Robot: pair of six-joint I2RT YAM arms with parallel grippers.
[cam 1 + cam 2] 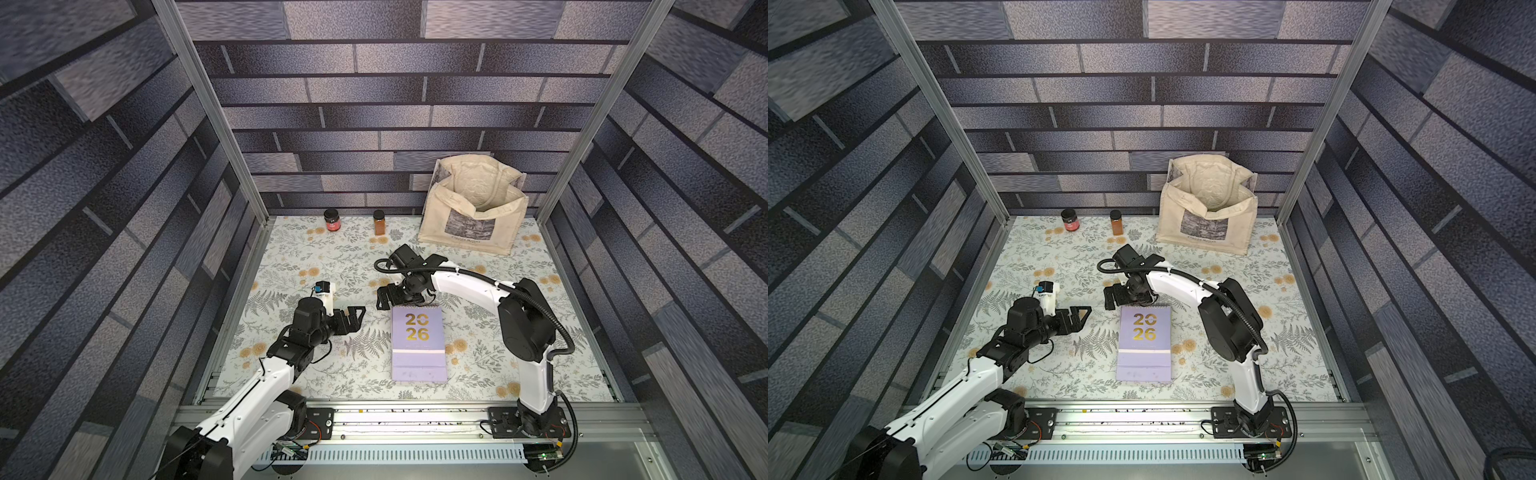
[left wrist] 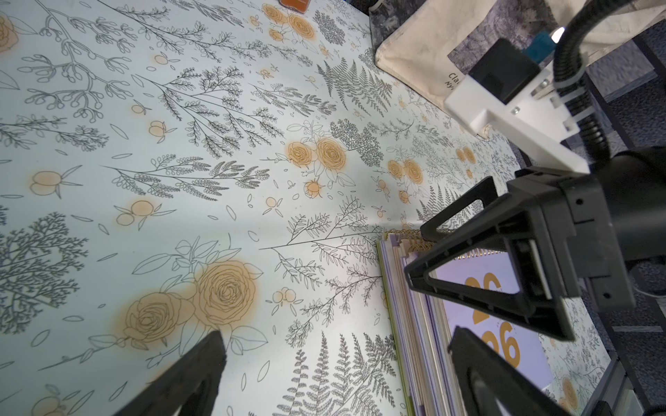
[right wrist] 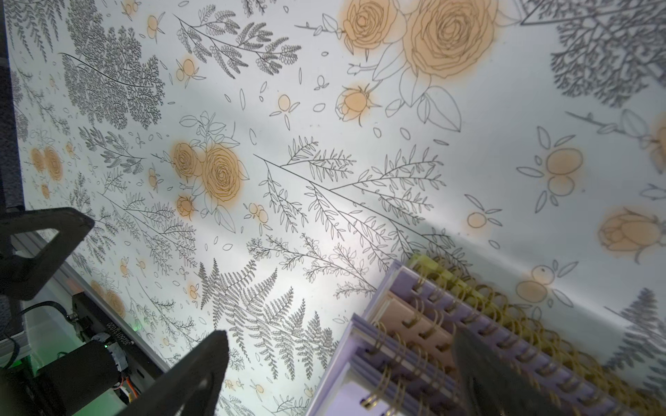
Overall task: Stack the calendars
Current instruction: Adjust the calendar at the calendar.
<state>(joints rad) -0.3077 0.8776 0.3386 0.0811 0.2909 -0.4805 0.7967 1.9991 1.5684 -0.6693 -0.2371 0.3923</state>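
Note:
The calendars (image 1: pixel 417 345) (image 1: pixel 1144 345) lie in one pile in the middle of the floral table, a lilac cover with gold "2026" on top. The right wrist view shows the pile's spiral-bound end (image 3: pixel 414 324): yellow-green lowest, with lilac and peach layers above. My left gripper (image 1: pixel 358 318) (image 1: pixel 1084 316) hangs open just left of the pile's far end, and the pile's long side (image 2: pixel 414 324) lies next to my left gripper (image 2: pixel 335 360). My right gripper (image 1: pixel 381 300) (image 1: pixel 1109 300) (image 3: pixel 342 345) stands open just beyond the pile's far left corner. Neither holds anything.
A cream tote bag (image 1: pixel 473 208) stands open at the back right. A dark jar with a red label (image 1: pixel 332 220) and an orange spice jar (image 1: pixel 379 222) stand by the back wall. A metal rail (image 1: pixel 415 415) runs along the table's front edge.

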